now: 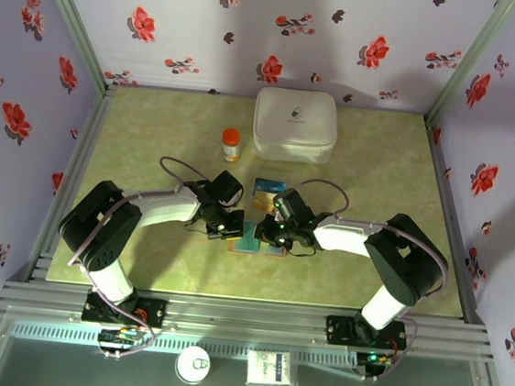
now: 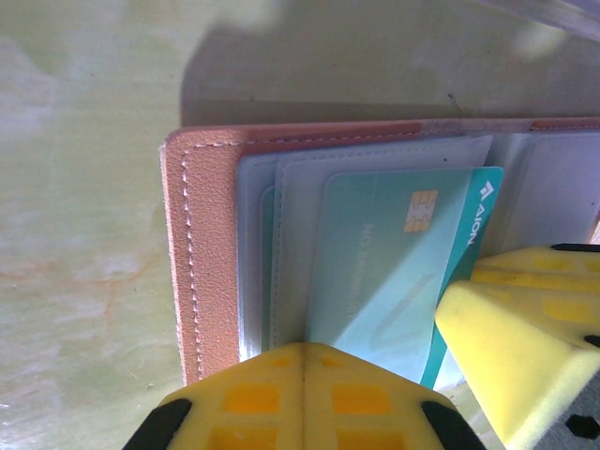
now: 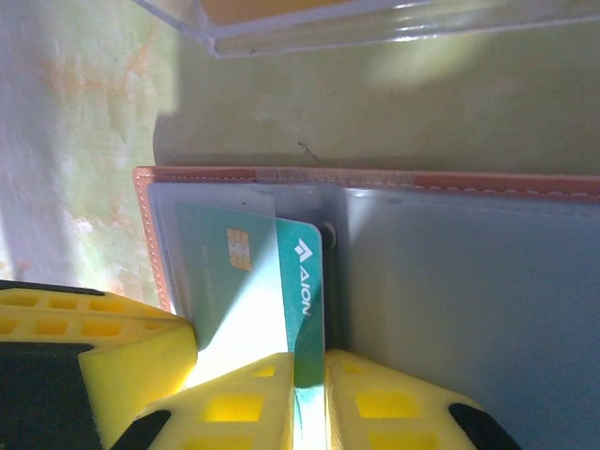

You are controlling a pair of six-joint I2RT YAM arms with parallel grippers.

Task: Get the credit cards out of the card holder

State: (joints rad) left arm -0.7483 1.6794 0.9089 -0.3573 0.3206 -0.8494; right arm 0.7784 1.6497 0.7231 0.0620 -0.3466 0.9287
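Note:
The brown card holder lies open on the table between both grippers, its brown stitched border round blue-grey panels. A teal credit card with a chip sticks partway out of a clear pocket. My right gripper is closing on the exposed end of this teal card. Over the pocket's edge, my left gripper is shut with its tips together, nothing between them. In the top view the left gripper and right gripper nearly touch over the holder.
A clear sheet with blue and yellow under it lies just beyond the holder. Further back stand a white rounded case and an orange-capped bottle. Flowered walls close in the table on three sides.

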